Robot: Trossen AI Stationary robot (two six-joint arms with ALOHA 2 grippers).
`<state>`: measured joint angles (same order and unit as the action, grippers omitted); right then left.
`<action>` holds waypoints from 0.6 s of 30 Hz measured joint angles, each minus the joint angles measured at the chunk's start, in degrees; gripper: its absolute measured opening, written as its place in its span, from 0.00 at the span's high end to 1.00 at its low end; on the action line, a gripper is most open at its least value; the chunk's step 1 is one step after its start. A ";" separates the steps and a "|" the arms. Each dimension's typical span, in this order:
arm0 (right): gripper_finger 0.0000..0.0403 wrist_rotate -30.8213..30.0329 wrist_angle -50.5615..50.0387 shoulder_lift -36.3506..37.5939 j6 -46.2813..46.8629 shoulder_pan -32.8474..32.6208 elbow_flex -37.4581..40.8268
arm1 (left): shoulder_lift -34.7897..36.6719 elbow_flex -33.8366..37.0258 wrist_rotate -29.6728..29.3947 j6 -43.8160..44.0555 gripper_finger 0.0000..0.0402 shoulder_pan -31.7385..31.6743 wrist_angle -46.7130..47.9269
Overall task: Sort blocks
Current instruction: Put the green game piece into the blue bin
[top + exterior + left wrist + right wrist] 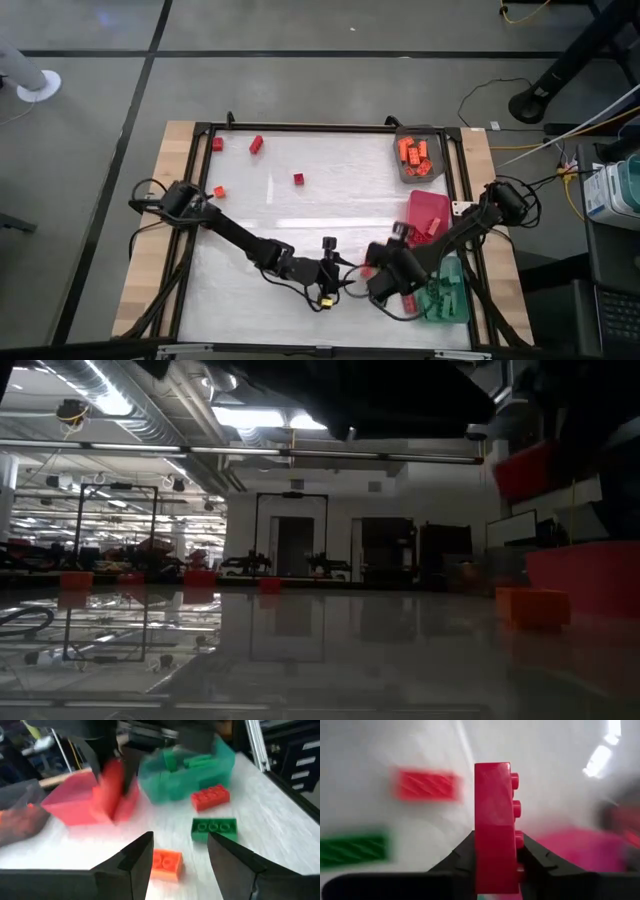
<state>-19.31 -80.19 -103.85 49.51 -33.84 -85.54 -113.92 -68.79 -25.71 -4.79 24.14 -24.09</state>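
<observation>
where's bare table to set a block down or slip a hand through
The widest bare patch is mid-table, between the loose red blocks at the far left and the grey tray at the far right. The near left corner is also free. It is crowded near right: both end effectors, left and right, meet beside the pink tray and teal tray.

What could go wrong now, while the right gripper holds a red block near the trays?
1. The right gripper pinches the red block only at its lower end, so it may tilt or slip out.
2. The open left gripper is close by, so the arms could collide.
3. A green block and an orange block lying beneath could get knocked.
</observation>
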 joint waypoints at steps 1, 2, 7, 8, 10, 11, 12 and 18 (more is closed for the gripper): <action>0.76 0.08 -3.34 0.09 0.15 0.48 0.00 | 0.96 0.00 -0.08 0.91 0.56 -0.06 2.35; 0.75 0.36 -6.56 0.18 0.16 1.08 0.00 | 2.03 0.00 -0.24 1.80 0.57 -0.20 4.62; 0.76 1.59 -7.87 1.73 -3.79 4.31 2.62 | 6.27 -0.02 -0.89 4.89 0.57 -0.34 16.69; 0.76 2.40 -8.23 2.06 -4.72 5.14 3.14 | 6.95 -0.02 -0.86 5.49 0.57 -0.27 18.71; 0.77 3.99 -10.49 2.16 -4.83 6.40 4.89 | 8.33 -0.02 -0.81 6.89 0.57 -0.22 23.94; 0.76 5.20 -9.74 2.52 -5.48 6.87 6.53 | 8.82 0.00 -0.86 7.70 0.57 -0.22 25.89; 0.76 6.46 -8.58 3.21 -6.26 7.22 8.37 | 9.33 -0.02 -0.87 8.98 0.57 -0.24 27.84; 0.74 11.80 -8.16 6.22 -6.42 7.66 18.65 | 10.68 0.00 -1.11 13.23 0.57 -0.28 35.51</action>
<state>-7.52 -88.35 -97.64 43.09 -26.18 -66.89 -103.24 -68.79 -26.83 8.44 23.86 11.41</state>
